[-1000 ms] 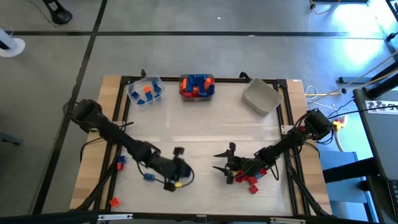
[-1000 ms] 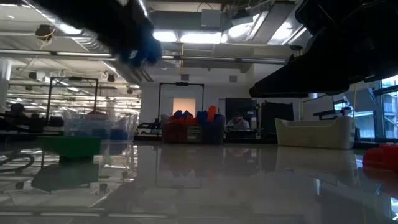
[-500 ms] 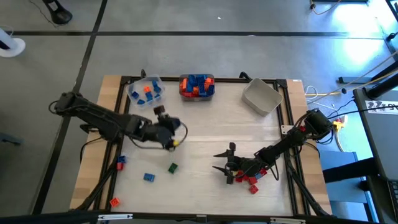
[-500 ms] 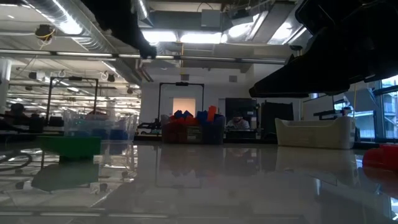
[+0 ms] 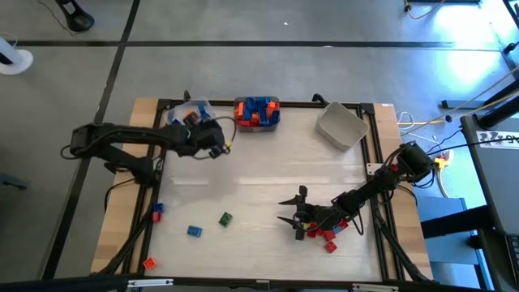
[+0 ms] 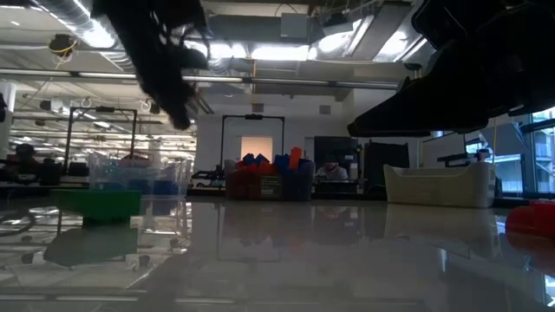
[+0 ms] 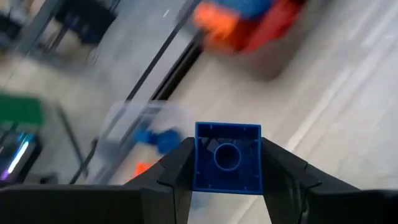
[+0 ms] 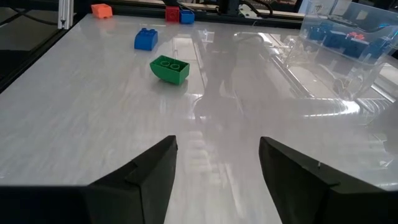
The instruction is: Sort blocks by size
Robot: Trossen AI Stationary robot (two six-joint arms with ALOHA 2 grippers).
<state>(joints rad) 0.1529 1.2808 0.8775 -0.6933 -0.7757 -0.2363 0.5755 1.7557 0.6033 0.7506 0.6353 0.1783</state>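
My left gripper [image 5: 212, 139] is at the far left of the table, next to the clear bin [image 5: 189, 118] of blue and orange blocks, and is shut on a small blue block [image 7: 227, 158]. My right gripper [image 5: 292, 209] is open and empty at the near right, low over the table, beside a heap of red blocks [image 5: 326, 234]. A green block [image 5: 225, 218] and a blue block [image 5: 194, 231] lie on the table at the near left; both show in the right wrist view, the green block [image 8: 169, 68] and the blue block [image 8: 145, 39]. My left gripper pinches the blue block's two opposite side walls [image 7: 198, 163] between its two fingers. The block's hollow underside faces the wrist camera. It is lifted clear of the table.
A bin [image 5: 257, 113] full of blue, orange and red blocks stands at the far middle, and an empty grey bin [image 5: 340, 126] at the far right. Loose blocks lie by the left frame rail: a red and blue pair [image 5: 156, 210] and an orange one [image 5: 149, 264].
My left gripper has risen from the near left of the table and swung toward the far edge, up to the clear bin, carrying the blue block clear of the table. The green block it stood over now lies uncovered.
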